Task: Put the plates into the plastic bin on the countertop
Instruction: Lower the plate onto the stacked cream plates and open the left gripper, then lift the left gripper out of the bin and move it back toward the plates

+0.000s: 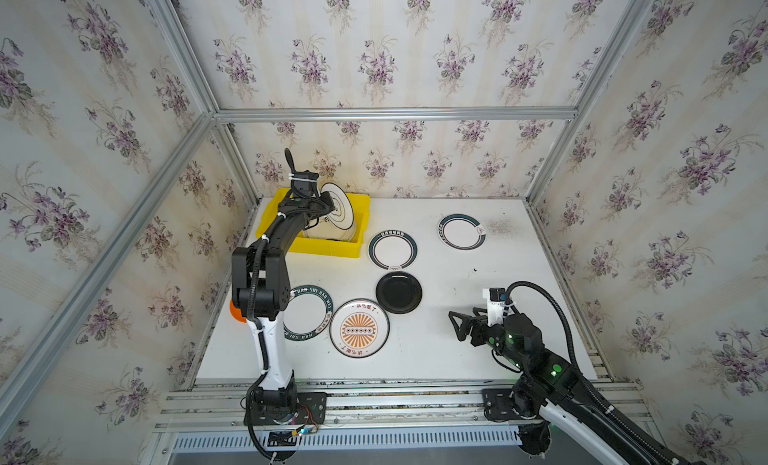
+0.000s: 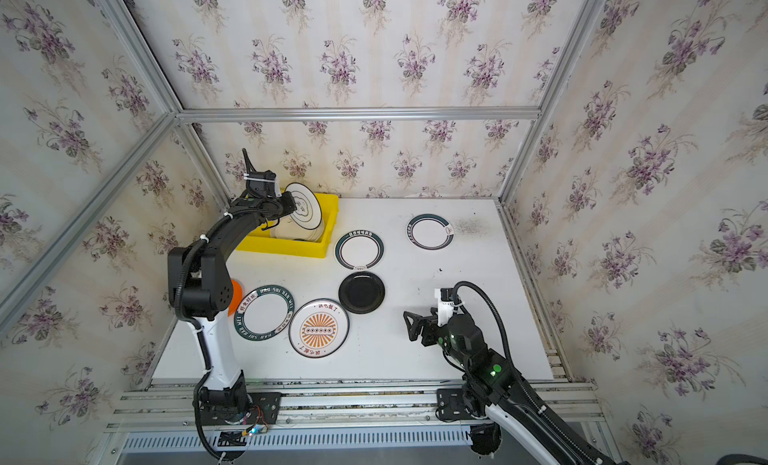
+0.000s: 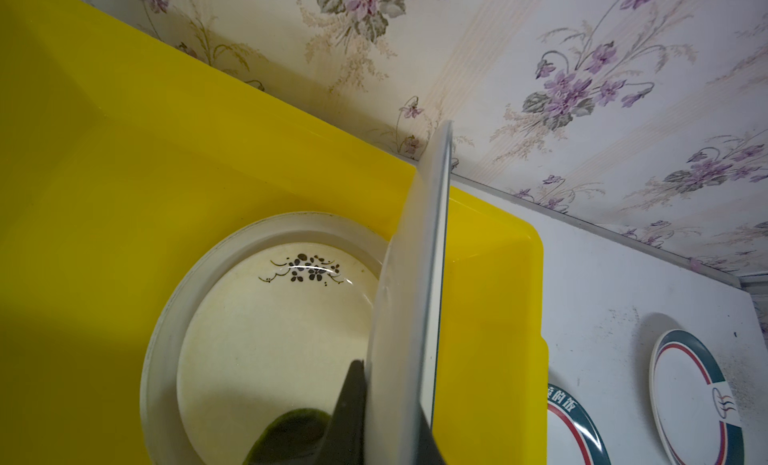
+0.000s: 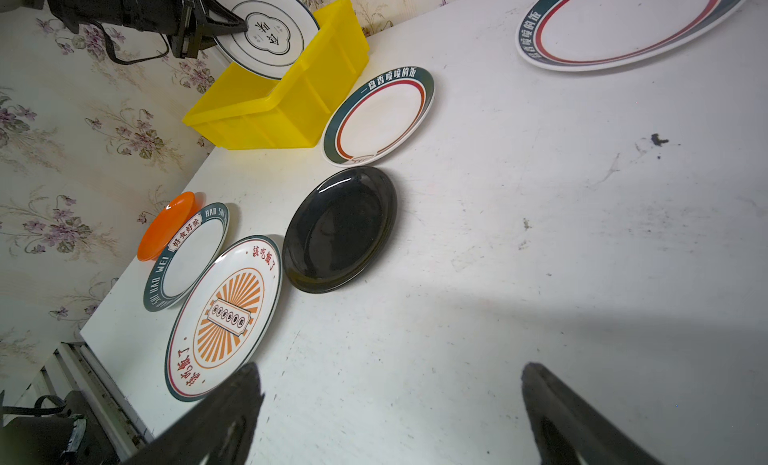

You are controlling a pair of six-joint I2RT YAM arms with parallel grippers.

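Your left hand (image 1: 330,204) is clenched on the rim of a ringed plate (image 1: 343,211), holding it tilted on edge over the yellow bin (image 1: 324,249) at the worktop's (image 1: 436,359) far left corner; a cream plate (image 3: 270,330) lies flat inside, right beneath it. Your right hand (image 1: 455,326) hangs released, jaws wide, above bare worktop near the front right. Between them lie a green-rimmed plate (image 1: 392,251) just beside the bin, a black plate (image 1: 399,293) nearer you, a second green-rimmed plate (image 1: 461,231) farther right, and a sunburst plate (image 1: 359,328) touching a lettered plate (image 1: 307,313). Your left arm (image 1: 259,284) hides part of that one and most of an orange plate (image 1: 236,314).
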